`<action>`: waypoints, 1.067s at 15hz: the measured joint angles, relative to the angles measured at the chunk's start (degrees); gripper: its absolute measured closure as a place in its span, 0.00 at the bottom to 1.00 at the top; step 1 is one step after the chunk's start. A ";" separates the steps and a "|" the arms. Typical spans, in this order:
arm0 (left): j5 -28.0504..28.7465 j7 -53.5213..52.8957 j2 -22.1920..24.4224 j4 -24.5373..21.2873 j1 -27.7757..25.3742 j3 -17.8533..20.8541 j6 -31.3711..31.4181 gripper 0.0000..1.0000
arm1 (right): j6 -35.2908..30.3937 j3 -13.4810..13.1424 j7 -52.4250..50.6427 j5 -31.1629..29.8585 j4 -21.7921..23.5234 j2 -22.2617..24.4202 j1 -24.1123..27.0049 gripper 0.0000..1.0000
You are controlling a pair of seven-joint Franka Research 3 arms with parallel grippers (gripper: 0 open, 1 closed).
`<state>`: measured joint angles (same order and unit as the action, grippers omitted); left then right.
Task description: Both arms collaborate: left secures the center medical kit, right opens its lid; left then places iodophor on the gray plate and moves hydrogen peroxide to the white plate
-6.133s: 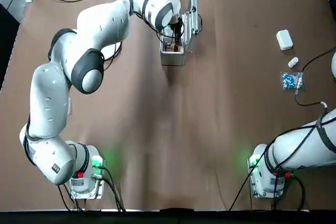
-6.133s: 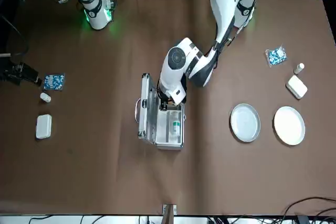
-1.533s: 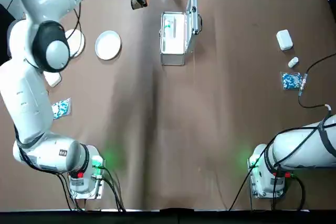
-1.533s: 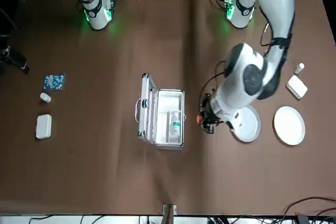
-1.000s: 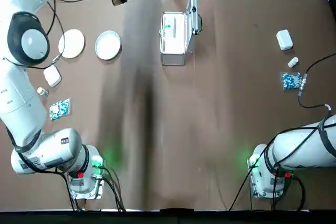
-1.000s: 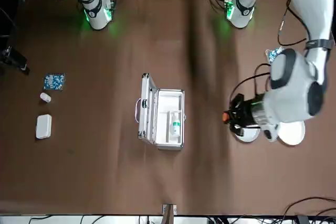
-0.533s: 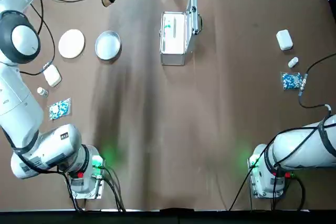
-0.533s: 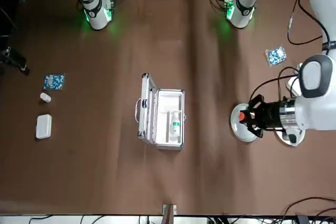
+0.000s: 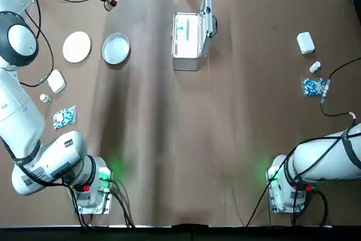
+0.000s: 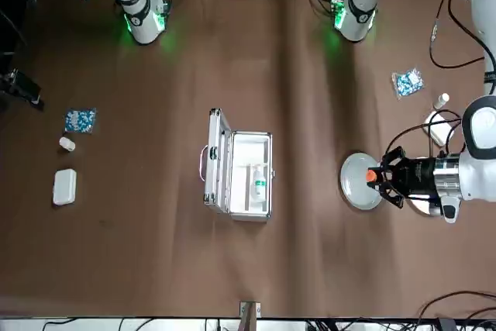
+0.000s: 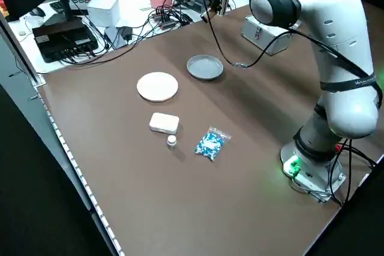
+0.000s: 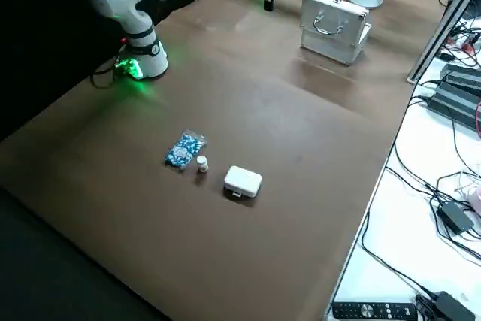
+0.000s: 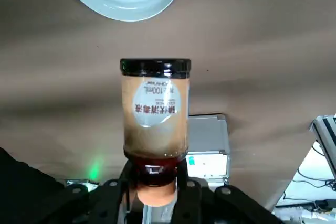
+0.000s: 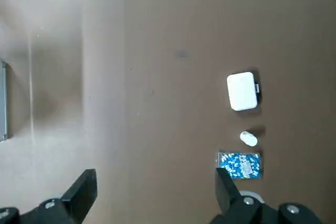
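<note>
L gripper [image 10: 381, 177] is now carrying the iodophor [image 13: 154, 114] over the gray plate [image 10: 357, 181], fingers pinching its cap end; bottle lying sideways, not yet set down. 6 s ago I was reaching into the medical kit [image 10: 242, 173]; 0.5 s ago I was nearer the plate's middle. Lid [image 10: 215, 157] is standing open, hydrogen peroxide [image 10: 259, 184] is sitting inside. R gripper [image 14: 152, 195] is hanging spread, parked at its own side.
</note>
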<state>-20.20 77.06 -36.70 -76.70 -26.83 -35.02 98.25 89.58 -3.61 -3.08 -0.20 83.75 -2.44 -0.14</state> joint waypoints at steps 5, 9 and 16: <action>-8.21 -4.32 -3.00 -0.37 -1.86 0.19 -2.84 0.67 | -0.05 0.02 0.00 0.00 0.03 0.00 -0.01 0.01; -15.59 -16.89 -8.98 -0.85 -8.39 0.40 -8.45 0.67 | -0.16 0.08 -0.01 0.00 0.05 0.00 -0.07 0.01; -19.64 -34.07 -18.07 -1.20 -13.55 0.45 -12.10 0.67 | -0.29 0.20 -0.01 0.00 0.13 0.00 -0.33 0.01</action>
<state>-39.84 42.99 -54.77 -77.90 -40.38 -34.57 86.15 89.29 -3.42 -3.09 -0.20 83.88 -2.45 -0.47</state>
